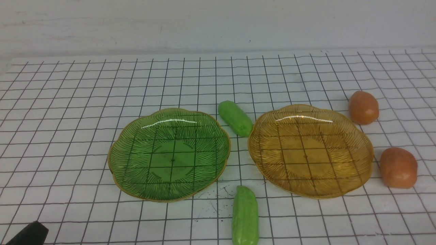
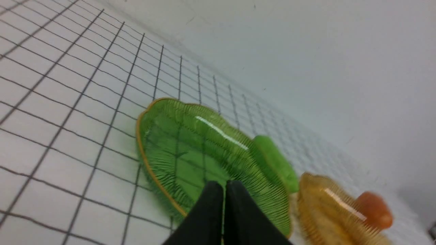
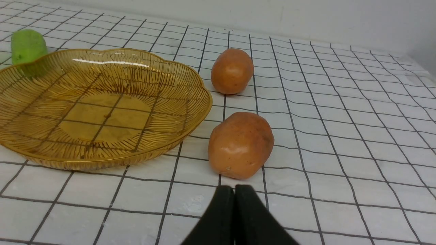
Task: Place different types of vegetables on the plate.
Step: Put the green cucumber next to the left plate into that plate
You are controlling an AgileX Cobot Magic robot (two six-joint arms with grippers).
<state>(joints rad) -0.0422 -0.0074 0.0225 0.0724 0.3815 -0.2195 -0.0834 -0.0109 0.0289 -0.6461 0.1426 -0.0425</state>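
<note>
A green plate (image 1: 169, 153) and an amber plate (image 1: 310, 150) lie side by side on the gridded table; nothing lies in either. One green cucumber piece (image 1: 235, 118) lies between the plates at the back, another (image 1: 245, 215) lies in front of the gap. Two orange-brown potato lumps lie right of the amber plate, one further back (image 1: 363, 107) and one nearer (image 1: 398, 167). My left gripper (image 2: 224, 190) is shut and empty, short of the green plate (image 2: 190, 149). My right gripper (image 3: 234, 192) is shut and empty, high above the table and well short of the nearer potato (image 3: 240, 144).
A white wall (image 1: 218, 23) stands behind the table. In the front view only a black part of the left arm (image 1: 29, 234) shows at the bottom left corner. The right arm is out of that view.
</note>
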